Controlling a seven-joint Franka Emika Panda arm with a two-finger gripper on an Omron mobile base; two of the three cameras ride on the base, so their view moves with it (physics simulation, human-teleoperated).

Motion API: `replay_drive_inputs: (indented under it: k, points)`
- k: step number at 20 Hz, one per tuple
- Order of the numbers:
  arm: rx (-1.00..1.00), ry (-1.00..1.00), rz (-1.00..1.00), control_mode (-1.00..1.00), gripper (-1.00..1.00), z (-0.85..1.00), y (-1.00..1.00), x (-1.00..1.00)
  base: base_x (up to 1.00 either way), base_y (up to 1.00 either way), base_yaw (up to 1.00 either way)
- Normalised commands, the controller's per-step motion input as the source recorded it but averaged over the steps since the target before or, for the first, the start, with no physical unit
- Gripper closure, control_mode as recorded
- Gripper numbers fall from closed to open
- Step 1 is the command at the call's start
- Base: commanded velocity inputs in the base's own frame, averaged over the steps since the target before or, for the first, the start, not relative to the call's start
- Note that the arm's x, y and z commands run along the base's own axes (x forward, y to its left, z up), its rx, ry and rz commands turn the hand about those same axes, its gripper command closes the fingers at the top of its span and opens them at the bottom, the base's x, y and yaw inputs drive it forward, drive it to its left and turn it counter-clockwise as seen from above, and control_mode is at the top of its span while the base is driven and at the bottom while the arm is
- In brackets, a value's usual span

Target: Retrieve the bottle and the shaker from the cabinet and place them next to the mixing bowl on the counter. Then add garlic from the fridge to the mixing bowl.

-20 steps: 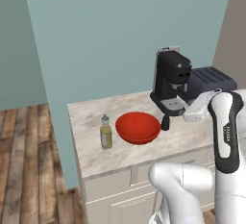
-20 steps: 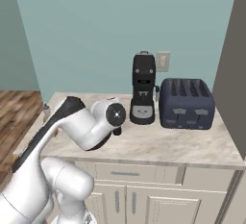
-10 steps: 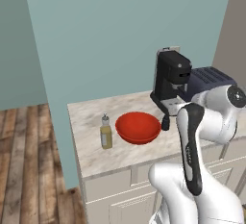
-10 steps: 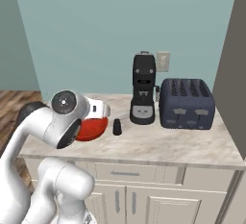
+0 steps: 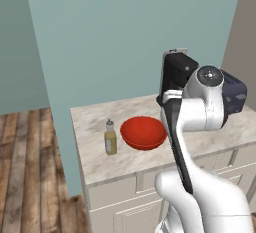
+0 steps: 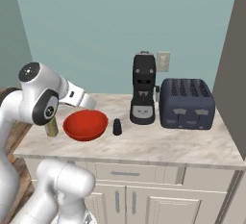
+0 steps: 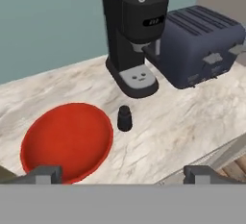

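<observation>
In the hand view my gripper [image 7: 123, 174] hangs open over the counter [image 7: 192, 122], its fingertips [image 7: 45, 174] wide apart with nothing between them. Just ahead of it lie the red mixing bowl [image 7: 67, 139] and, to the bowl's right, the small black shaker [image 7: 125, 118], upright and apart from the bowl. The bottle [image 5: 110, 138] of yellowish liquid stands on the bowl's [image 5: 143, 132] other side. From the right base view the shaker [image 6: 116, 127] sits between the bowl [image 6: 85, 124] and the coffee machine. Garlic is out of view.
A black coffee machine [image 6: 143, 89] and a dark blue toaster [image 6: 186, 104] stand at the back right of the counter [image 6: 158, 146]. A tall grey panel [image 6: 235, 74] closes off its right end; I cannot tell whether it is the fridge. Wood floor [image 5: 30, 177] lies to the left.
The arm has swung from the right side toward the left, over the bowl. The shaker now shows in the right base view. Bowl, bottle and shaker have stayed put; the jaws stayed open.
</observation>
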Motion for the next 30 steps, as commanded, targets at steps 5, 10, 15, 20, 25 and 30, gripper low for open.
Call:
replay_drive_inputs:
  k: [5,10,15,20,25,30]
  points:
    - [0.15,-0.13,0.03,-1.00,-1.00,0.14,0.09,-0.45,0.00,0.00,0.00]
    - [0.11,-0.13,0.17,-1.00,-1.00,0.33,0.29,-0.88,0.00,0.00,0.00]
    - [0.05,-0.14,0.13,-1.00,-1.00,0.33,0.13,-0.73,0.00,0.00,0.00]
    - [0.01,-0.06,0.04,-1.00,-1.00,0.61,0.00,-0.52,0.00,0.00,0.00]
    - [-0.01,-0.05,0.02,-1.00,-1.00,0.27,0.00,-0.22,0.00,0.00,0.00]
    - [-0.08,-0.19,0.00,-1.00,-1.00,-0.07,0.01,-0.03,0.00,0.00,0.00]
